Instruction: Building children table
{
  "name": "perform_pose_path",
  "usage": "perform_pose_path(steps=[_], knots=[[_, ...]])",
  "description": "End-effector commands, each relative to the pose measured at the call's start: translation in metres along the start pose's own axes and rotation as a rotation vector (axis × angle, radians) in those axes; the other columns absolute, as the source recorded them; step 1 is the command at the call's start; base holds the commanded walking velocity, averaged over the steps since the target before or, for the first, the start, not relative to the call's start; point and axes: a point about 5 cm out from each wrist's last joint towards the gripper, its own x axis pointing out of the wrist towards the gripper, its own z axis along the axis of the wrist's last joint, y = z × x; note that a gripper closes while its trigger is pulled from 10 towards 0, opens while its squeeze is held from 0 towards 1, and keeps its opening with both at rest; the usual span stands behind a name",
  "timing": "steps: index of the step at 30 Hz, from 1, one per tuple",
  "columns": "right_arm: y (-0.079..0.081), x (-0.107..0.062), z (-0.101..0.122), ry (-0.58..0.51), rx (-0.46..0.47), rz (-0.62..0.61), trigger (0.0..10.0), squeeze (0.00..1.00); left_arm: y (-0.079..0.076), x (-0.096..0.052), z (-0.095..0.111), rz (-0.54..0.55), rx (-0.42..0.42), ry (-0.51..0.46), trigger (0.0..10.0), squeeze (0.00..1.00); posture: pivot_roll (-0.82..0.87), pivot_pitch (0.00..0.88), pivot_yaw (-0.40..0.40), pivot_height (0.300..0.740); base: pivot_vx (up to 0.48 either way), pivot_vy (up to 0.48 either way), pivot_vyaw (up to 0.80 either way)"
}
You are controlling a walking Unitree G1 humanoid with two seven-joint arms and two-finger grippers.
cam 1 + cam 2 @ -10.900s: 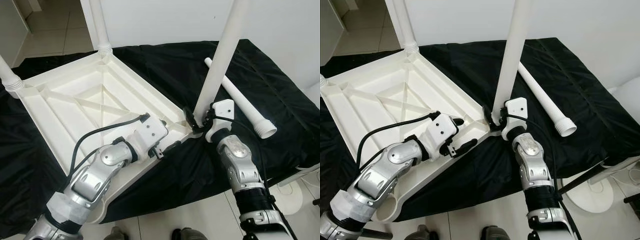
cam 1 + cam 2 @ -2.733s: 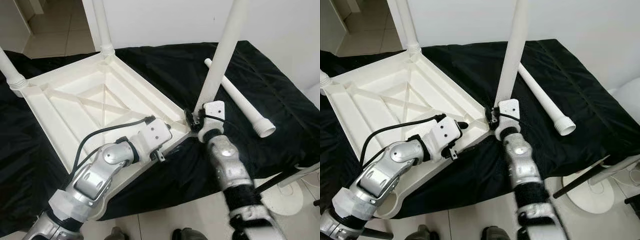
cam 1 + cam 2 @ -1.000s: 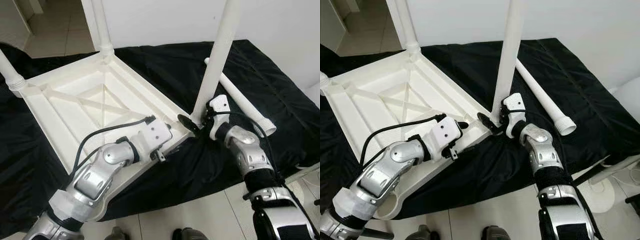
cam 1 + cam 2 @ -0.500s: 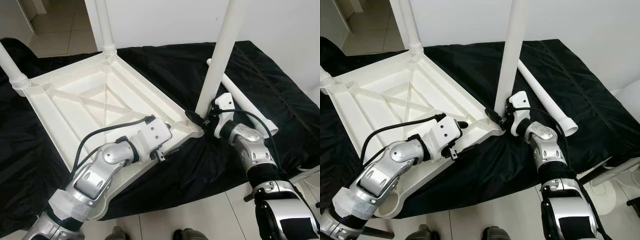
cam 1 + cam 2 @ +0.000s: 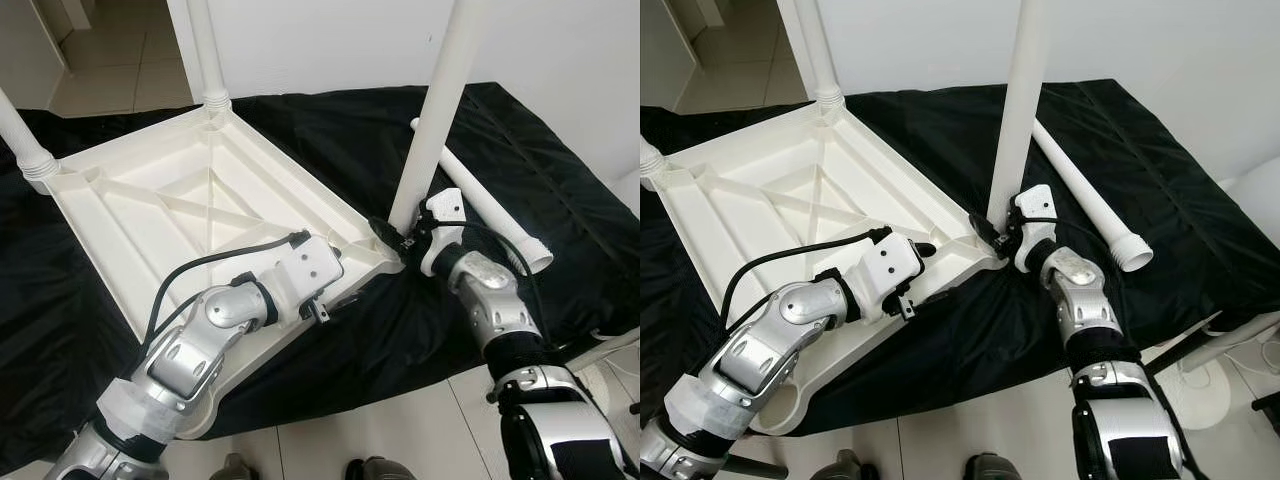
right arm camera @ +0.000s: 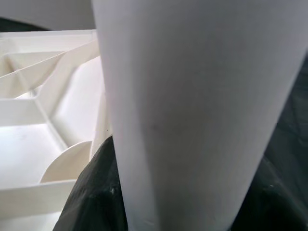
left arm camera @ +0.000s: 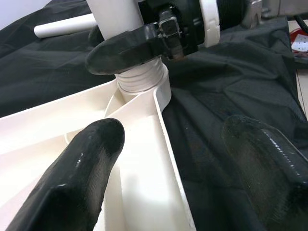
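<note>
- The white children's table top lies upside down on a black cloth that covers the worktop, its ribbed underside facing up.
- Three legs stand in its corner sockets: one at the far corner, one at the left edge of the head views, and the near-right leg rising steeply from the corner nearest the right arm.
- A fourth, loose leg lies flat on the cloth just beyond that corner, its ribbed open end pointing toward the worktop's right edge.
- The right pincer is closed around the base of the near-right leg, just above the threaded collar; in the right wrist view the leg's white shaft sits close between the dark fingers.
- The left pincer rests at the table top's near rim, beside the same corner. Its fingers are spread wide, one over the white underside and the other over the cloth; whether they actually press on the rim is hard to tell.
</note>
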Motion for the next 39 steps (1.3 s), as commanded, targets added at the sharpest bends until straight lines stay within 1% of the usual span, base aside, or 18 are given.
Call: perform_pose_path(steps=[1,6,8,9,10,11,14,17,18,21,22,26,28,29,32,33,37,39], knots=[[0.003,-0.008,-0.026,0.120,0.023,-0.055,10.0,0.00,-0.001,-0.001,0.001,-0.042,0.008,0.007,10.0,0.00,-0.07,0.075,0.029,0.740,0.000,0.000,0.00],[0.011,-0.008,-0.027,0.113,0.101,-0.235,10.0,0.00,-0.002,-0.001,0.001,-0.046,0.005,0.007,10.0,0.00,-0.07,0.080,0.028,0.740,0.000,0.000,0.00],[0.013,-0.008,-0.027,0.109,0.107,-0.251,10.0,0.00,-0.003,-0.001,0.001,-0.047,0.005,0.007,10.0,0.00,-0.07,0.080,0.028,0.740,0.000,0.000,0.00],[0.016,-0.009,-0.026,0.104,0.121,-0.318,10.0,0.00,-0.003,-0.001,0.000,-0.049,0.004,0.008,10.0,0.00,-0.07,0.079,0.026,0.740,0.000,0.000,0.00],[0.016,-0.009,-0.026,0.104,0.121,-0.318,10.0,0.00,-0.003,-0.001,0.000,-0.049,0.004,0.008,10.0,0.00,-0.07,0.079,0.026,0.740,0.000,0.000,0.00],[0.020,-0.010,-0.025,0.096,0.141,-0.393,10.0,0.00,-0.004,-0.001,0.000,-0.052,0.005,0.009,10.0,0.00,-0.07,0.077,0.027,0.740,0.000,0.000,0.00],[0.024,-0.011,-0.026,0.097,0.147,-0.425,10.0,0.00,-0.004,-0.001,0.000,-0.053,0.005,0.009,10.0,0.00,-0.08,0.076,0.029,0.740,0.000,0.000,0.00],[0.035,-0.016,-0.027,0.092,0.175,-0.550,10.0,0.00,-0.004,0.000,0.000,-0.055,0.005,0.007,10.0,0.00,-0.08,0.072,0.028,0.740,0.000,0.000,0.00],[0.035,-0.016,-0.027,0.092,0.175,-0.550,10.0,0.00,-0.004,0.000,0.000,-0.055,0.005,0.007,10.0,0.00,-0.08,0.072,0.028,0.740,0.000,0.000,0.00],[0.044,-0.019,-0.024,0.084,0.182,-0.651,10.0,0.00,-0.004,0.001,0.001,-0.056,0.007,0.005,10.0,0.00,-0.08,0.069,0.028,0.740,0.000,0.000,0.00],[0.044,-0.019,-0.024,0.084,0.182,-0.651,10.0,0.00,-0.004,0.001,0.001,-0.056,0.007,0.005,10.0,0.00,-0.08,0.069,0.028,0.740,0.000,0.000,0.00],[0.054,-0.018,-0.021,0.072,0.213,-0.643,10.0,0.00,-0.004,0.001,0.000,-0.060,0.007,0.005,10.0,0.00,-0.08,0.064,0.028,0.740,0.000,0.000,0.00],[0.054,-0.018,-0.021,0.072,0.213,-0.643,10.0,0.00,-0.004,0.001,0.000,-0.060,0.007,0.005,10.0,0.00,-0.08,0.064,0.028,0.740,0.000,0.000,0.00],[0.053,-0.018,-0.017,0.042,0.212,-0.627,10.0,0.00,-0.005,0.001,0.000,-0.060,0.010,0.005,10.0,0.00,-0.08,0.063,0.027,0.740,0.000,0.000,0.00],[0.052,-0.018,-0.015,0.033,0.212,-0.624,10.0,0.00,-0.005,0.001,0.000,-0.060,0.010,0.005,10.0,0.00,-0.08,0.063,0.027,0.740,0.000,0.000,0.00],[0.049,-0.019,-0.014,0.022,0.210,-0.621,10.0,1.00,-0.004,0.001,0.000,-0.058,0.012,0.006,10.0,0.00,-0.08,0.059,0.025,0.740,0.000,0.000,0.00],[0.043,-0.021,-0.011,0.001,0.200,-0.620,10.0,1.00,-0.004,0.001,0.000,-0.057,0.014,0.006,10.0,0.00,-0.08,0.059,0.022,0.740,0.000,0.000,0.00],[0.033,-0.025,-0.007,-0.025,0.192,-0.616,10.0,1.00,-0.005,0.001,0.000,-0.057,0.015,0.007,10.0,0.00,-0.07,0.059,0.020,0.740,0.000,0.000,0.00]])
